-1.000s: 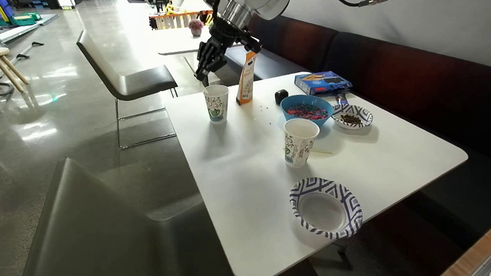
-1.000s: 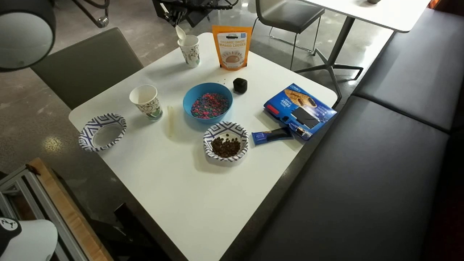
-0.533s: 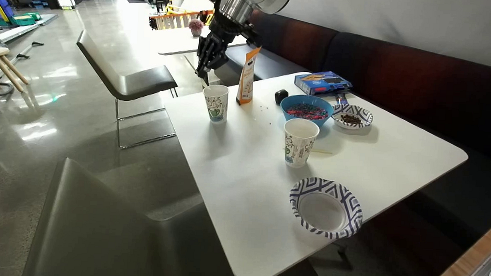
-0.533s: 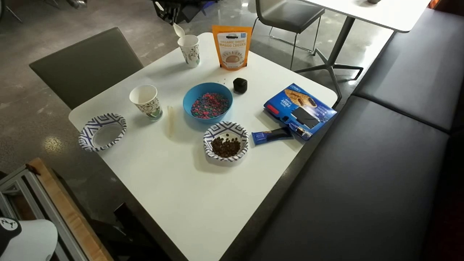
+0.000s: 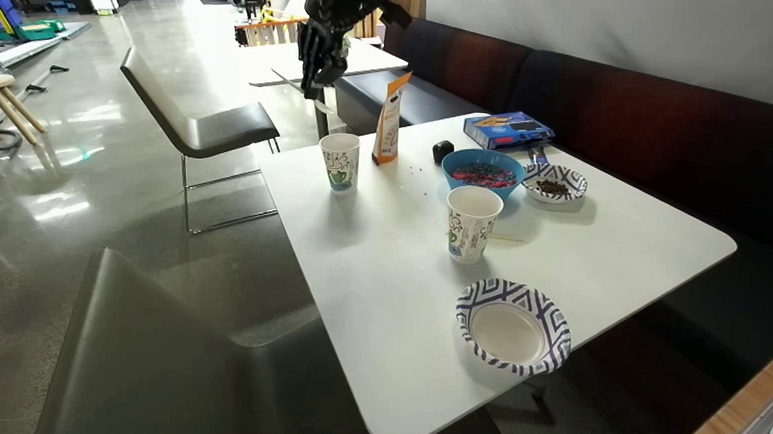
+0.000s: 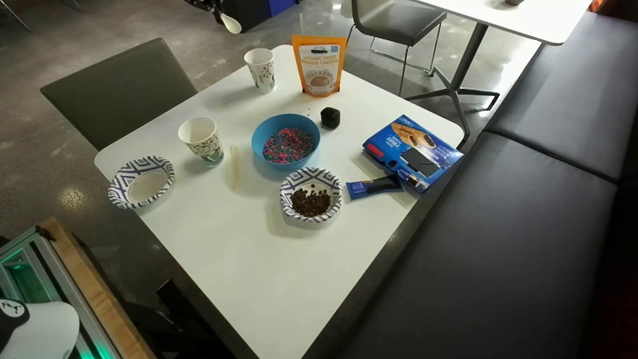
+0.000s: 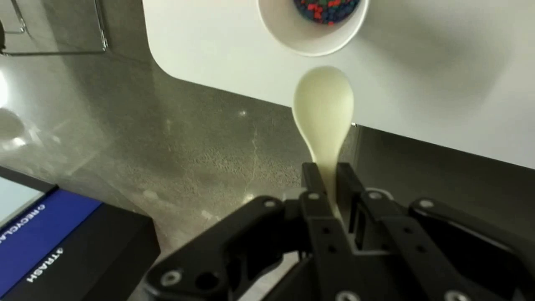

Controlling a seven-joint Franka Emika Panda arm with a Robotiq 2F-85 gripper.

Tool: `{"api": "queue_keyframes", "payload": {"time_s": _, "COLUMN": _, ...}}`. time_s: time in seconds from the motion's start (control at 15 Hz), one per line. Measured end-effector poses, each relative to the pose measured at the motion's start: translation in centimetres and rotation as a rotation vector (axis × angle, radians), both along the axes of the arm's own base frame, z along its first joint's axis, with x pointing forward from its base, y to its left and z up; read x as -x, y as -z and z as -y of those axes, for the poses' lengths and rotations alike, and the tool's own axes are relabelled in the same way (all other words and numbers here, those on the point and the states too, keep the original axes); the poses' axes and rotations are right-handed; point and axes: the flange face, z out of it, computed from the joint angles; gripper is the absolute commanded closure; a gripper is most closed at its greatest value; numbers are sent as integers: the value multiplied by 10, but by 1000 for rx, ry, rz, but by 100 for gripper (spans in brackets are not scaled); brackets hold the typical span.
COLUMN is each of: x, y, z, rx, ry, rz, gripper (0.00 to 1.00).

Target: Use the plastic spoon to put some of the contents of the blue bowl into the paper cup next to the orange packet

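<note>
Beneath the white table (image 6: 259, 269) lies a polished concrete floor (image 6: 119, 30). The paper cup (image 6: 261, 75) stands upright at a corner of the table, near the orange packet (image 6: 319, 66) but apart from it. The blue bowl (image 6: 266, 127) stands farther in and holds small coloured pieces (image 6: 289, 145).

Gripper state: the gripper (image 7: 327, 169) is clamped on the handle of the plastic spoon (image 7: 324, 117).

Spoon position: in the wrist view, the spoon's head lies just beside the cup rim without touching it, and crosses the table edge; its neck shows against the floor. The head appears bare. Red and dark pieces (image 7: 327, 10) lie inside the cup.

Step in hand (judged): transfer of a portion is complete, and the spoon is clear of the cup. The task asks for only some of the contents, so the requirement is probably met.

Next move (judged):
1. Do not release at this position; the spoon would likely fall to the floor.
2. Route the spoon clear of the cup rim to avoid tipping the cup.
3. Lower the spoon onto the table, then release. If a larger portion is required, route the spoon to the blue bowl instead.
</note>
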Motion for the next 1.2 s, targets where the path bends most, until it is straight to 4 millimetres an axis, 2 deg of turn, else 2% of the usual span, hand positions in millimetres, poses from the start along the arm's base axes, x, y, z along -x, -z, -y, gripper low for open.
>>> {"api": "queue_keyframes", "payload": {"time_s": 0.2, "x": 19, "y": -2, "z": 11, "rx": 95, "ry": 117, "rz": 12, "gripper": 96}}
{"api": "queue_keyframes", "payload": {"time_s": 0.67, "x": 67, "y": 39, "z": 94, "rx": 245, "ry": 478, "rz": -50, "gripper": 96}}
{"api": "queue_keyframes", "payload": {"time_s": 0.73, "x": 75, "y": 44, "z": 104, "rx": 256, "ry": 531, "rz": -62, "gripper": 86}}
{"api": "queue_keyframes", "payload": {"time_s": 0.87, "x": 88, "y": 55, "z": 122, "rx": 273, "ry": 619, "rz": -82, "gripper": 86}}
{"api": "queue_keyframes", "payload": {"time_s": 1.2, "x": 95, "y": 56, "z": 128, "rx": 272, "ry": 654, "rz": -87, "gripper": 86}}
